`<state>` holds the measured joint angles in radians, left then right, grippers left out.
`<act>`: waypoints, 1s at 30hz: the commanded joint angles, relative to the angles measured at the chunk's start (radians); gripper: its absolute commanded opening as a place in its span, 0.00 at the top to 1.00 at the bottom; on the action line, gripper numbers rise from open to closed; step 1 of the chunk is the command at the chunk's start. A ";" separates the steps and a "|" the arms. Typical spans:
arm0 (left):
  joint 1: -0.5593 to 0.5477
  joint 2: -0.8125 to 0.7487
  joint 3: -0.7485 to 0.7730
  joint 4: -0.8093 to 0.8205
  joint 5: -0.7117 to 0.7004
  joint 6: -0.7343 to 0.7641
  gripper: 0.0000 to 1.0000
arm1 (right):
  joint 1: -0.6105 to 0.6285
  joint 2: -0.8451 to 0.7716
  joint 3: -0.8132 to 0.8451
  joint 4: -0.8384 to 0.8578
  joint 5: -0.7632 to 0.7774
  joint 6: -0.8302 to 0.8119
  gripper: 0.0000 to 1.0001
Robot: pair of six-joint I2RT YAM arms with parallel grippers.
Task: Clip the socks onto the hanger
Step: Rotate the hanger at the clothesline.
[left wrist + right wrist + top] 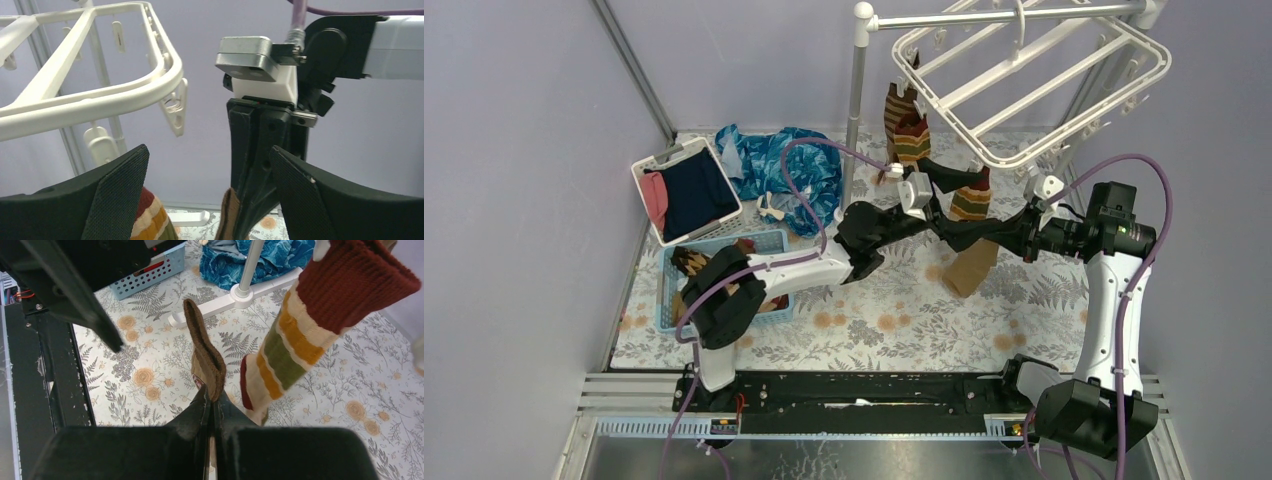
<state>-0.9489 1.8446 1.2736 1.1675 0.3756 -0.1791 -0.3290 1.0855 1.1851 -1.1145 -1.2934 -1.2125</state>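
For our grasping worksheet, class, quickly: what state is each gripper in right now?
Left gripper: open, holding nothing.
Right gripper: shut on the brown sock.

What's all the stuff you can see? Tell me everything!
hanger: one, white, top right
striped socks: three, brown with coloured bands, hanging under hanger
plain sock: one, tan-brown, in right end effector
blue basket: one, left
basket socks: count unclear, brown, in blue basket
white basket: one, holds navy and pink clothes, far left
rack pole: one, grey-white, middle
cloth: one, blue patterned, by rack pole
left end effector: one, black, open, below hanger
right end effector: one, black, shut on plain sock
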 commanded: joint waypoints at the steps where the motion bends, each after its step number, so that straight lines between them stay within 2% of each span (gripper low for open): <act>1: -0.009 0.057 0.071 -0.020 -0.085 0.038 0.06 | 0.005 -0.010 -0.012 0.047 0.010 0.060 0.97; 6: -0.014 0.097 0.115 -0.042 -0.127 0.061 0.05 | 0.005 -0.017 -0.027 0.064 0.030 0.075 0.97; 13: -0.015 0.122 0.151 -0.033 -0.075 0.057 0.04 | 0.005 -0.025 -0.029 0.055 0.047 0.070 0.97; 30: -0.028 0.097 0.108 0.016 -0.045 0.048 0.04 | 0.005 -0.034 -0.021 0.020 0.061 0.048 0.97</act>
<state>-0.9657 1.9568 1.3956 1.1137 0.3149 -0.1459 -0.3290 1.0695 1.1576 -1.0653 -1.2369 -1.1576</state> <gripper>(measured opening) 0.962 0.037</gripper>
